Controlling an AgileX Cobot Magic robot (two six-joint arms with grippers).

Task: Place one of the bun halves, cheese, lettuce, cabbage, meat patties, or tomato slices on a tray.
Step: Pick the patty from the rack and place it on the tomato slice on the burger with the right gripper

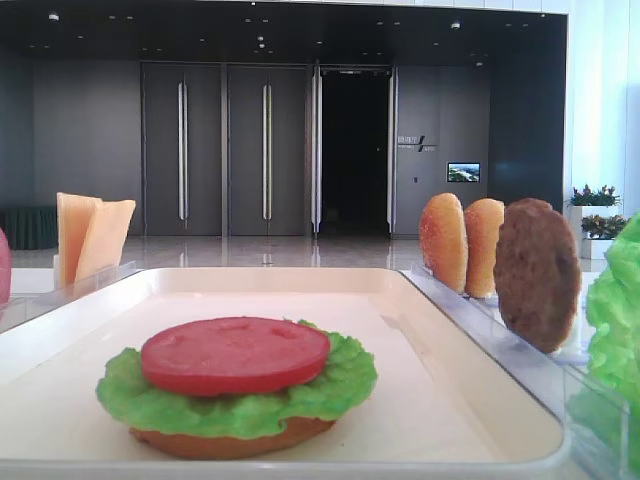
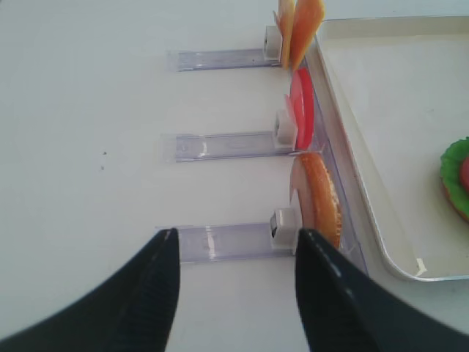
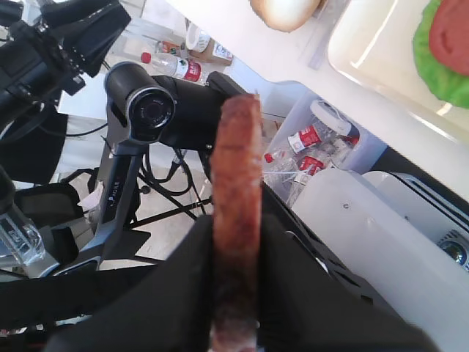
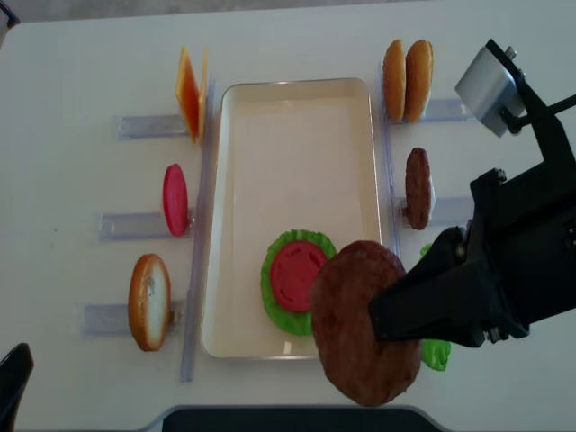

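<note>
I counted two round brown grainy meat patties: one [image 4: 367, 324] clamped edge-on in the right gripper [image 4: 396, 315] above the near right corner of the cream-white rectangular tray [image 4: 297, 117], one [image 4: 418, 187] racked upright. On the tray, a red tomato slice [image 4: 297, 270] sat on frilly green lettuce [image 4: 270, 292]. Left gripper [image 2: 234, 282] jaws stood wide, holding nothing. The held patty hid more lettuce behind it.

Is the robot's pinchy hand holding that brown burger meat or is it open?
Shut on it. The right end effector squeezes the meat patty edge-on between both fingers.
</note>
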